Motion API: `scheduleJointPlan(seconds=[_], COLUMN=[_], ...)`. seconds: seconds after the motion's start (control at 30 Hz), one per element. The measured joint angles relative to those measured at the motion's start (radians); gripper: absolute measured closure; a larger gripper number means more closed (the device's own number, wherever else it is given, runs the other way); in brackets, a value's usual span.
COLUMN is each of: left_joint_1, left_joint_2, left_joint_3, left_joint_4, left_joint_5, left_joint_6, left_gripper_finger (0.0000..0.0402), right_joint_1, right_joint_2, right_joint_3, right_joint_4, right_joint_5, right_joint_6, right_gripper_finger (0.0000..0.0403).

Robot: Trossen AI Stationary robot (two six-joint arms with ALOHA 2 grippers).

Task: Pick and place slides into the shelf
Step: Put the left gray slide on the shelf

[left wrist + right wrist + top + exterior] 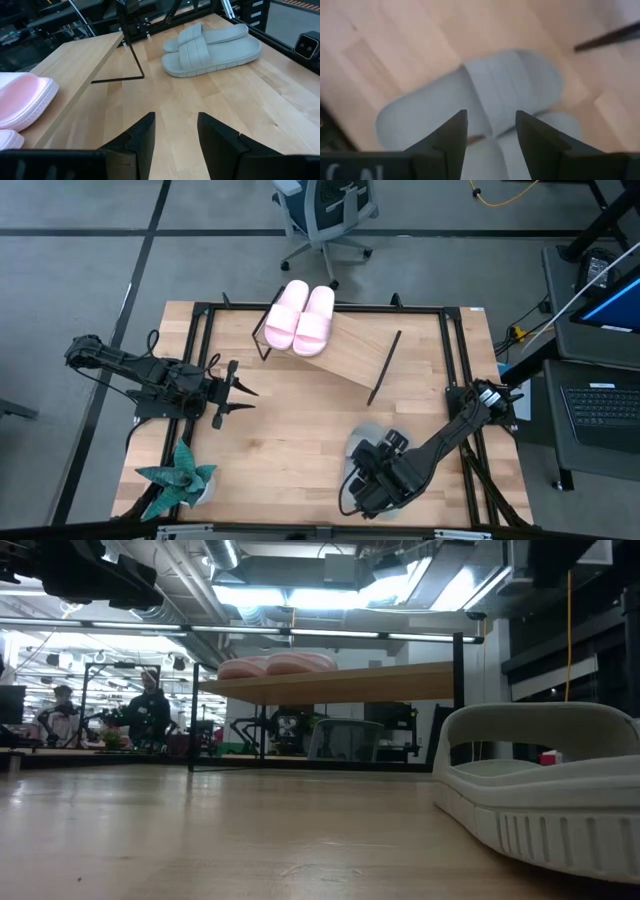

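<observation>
**Right pincer above the grey-green slides**

Right pincer point(490, 135) hangs over the grey-green slides point(485, 100) at about 5 o'clock on the table point(290, 430) in the high view, its fingers point(450, 137) spread apart with nothing between them. From the right wrist view, the wide strap of one grey-green slide lies directly below the gap, and the second slide of the pair lies just beside it. In the high view the arm covers most of this pair.

Left pincer point(243, 392) waits at about 9 o'clock, pointing toward the table's middle, fingers parted and holding nothing.

The shelf point(355, 355) stands at about 12 o'clock, its light wood board slanted on a thin black frame. The pale pink slides point(300, 317) lie side by side, touching, at the shelf's 11 o'clock end; the rest of the board is bare wood.

A small green plant point(178, 478) sits at about 7 o'clock. An office chair point(325, 210) stands on the floor beyond the table.
</observation>
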Motion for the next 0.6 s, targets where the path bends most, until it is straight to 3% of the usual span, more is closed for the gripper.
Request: scheduleJointPlan(seconds=[0.6], left_joint_1=[0.000], left_joint_2=[0.000], left_joint_3=[0.000], left_joint_4=[0.000], left_joint_5=[-0.052], left_joint_6=[-0.021], left_gripper_finger=[0.0263], right_joint_1=[0.028], right_joint_2=[0.124], right_joint_3=[-0.001], right_joint_4=[0.052], right_joint_5=[0.012], right_joint_6=[-0.069], right_gripper_finger=[0.0234])
